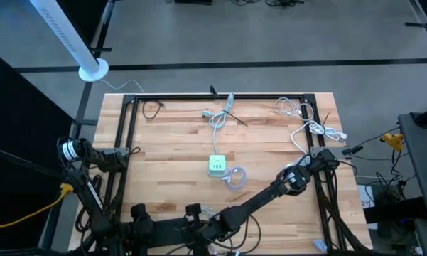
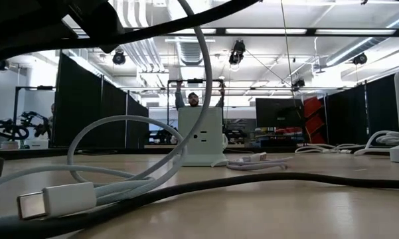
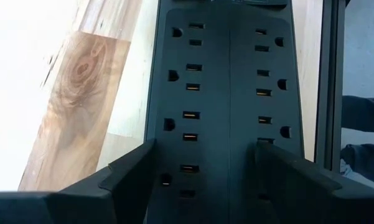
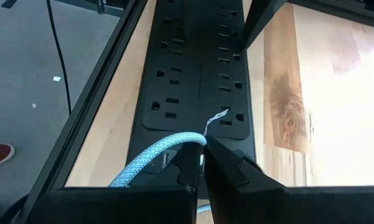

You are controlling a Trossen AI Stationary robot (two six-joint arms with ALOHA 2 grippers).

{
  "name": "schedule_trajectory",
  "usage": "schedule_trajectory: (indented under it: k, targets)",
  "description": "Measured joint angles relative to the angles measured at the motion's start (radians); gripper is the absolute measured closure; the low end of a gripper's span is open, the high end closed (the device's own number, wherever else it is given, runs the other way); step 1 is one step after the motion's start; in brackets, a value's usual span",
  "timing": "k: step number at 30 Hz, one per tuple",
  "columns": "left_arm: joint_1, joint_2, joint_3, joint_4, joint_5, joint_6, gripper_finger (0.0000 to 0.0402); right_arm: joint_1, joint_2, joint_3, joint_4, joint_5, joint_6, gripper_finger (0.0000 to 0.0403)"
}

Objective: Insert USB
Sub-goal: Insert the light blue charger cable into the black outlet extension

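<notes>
At the bottom edge of the high view the left gripper (image 1: 121,158) hangs over the black power strip (image 3: 227,93) that lies along the near edge of the desk (image 1: 177,142). Its jaws stand wide apart, one on each side of the strip in the left wrist view, with nothing between them.

In the middle of the high view sits the white USB charger block (image 1: 217,166), with a coil of pale cable (image 1: 236,177) just beside it toward the lower right. Further loose white cables (image 1: 220,114) lie at the upper centre, and another bundle (image 1: 309,121) sits at the upper right.

Just right of the left gripper, the right gripper (image 1: 325,158) is over the near edge of the desk, above the same black strip (image 4: 199,68). Its jaws are pressed together on the end of a light blue braided cable (image 4: 155,163).

The step in hand appears to be carrying the plug end. The next move likely calls for bringing that cable farther up the desk to the charger block and lining the connector squarely with a port; the plug's orientation cannot be told.
</notes>
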Motion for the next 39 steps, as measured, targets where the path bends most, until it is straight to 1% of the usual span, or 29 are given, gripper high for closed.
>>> schedule_trajectory:
  k: [16,20,28,34,39]
  targets:
    - [0.0,0.0,-0.001,0.0,0.005,-0.002,0.0143,-0.001,-0.027,0.0,-0.034,-0.004,-0.034,0.0403]
    - [0.0,0.0,-0.001,0.0,0.005,-0.001,0.0143,-0.004,-0.027,0.0,-0.033,-0.037,-0.035,0.0403]
    - [0.0,0.001,-0.001,0.001,0.005,0.026,0.0143,-0.028,-0.027,-0.012,-0.025,-0.049,-0.05,0.0403]
    - [0.0,0.001,-0.001,0.001,0.006,0.033,0.0143,-0.032,-0.026,-0.012,-0.02,-0.081,-0.052,0.0403]
    - [0.0,0.001,-0.001,0.0,0.006,0.042,0.0143,-0.023,-0.026,-0.012,-0.021,-0.089,-0.021,0.0403]
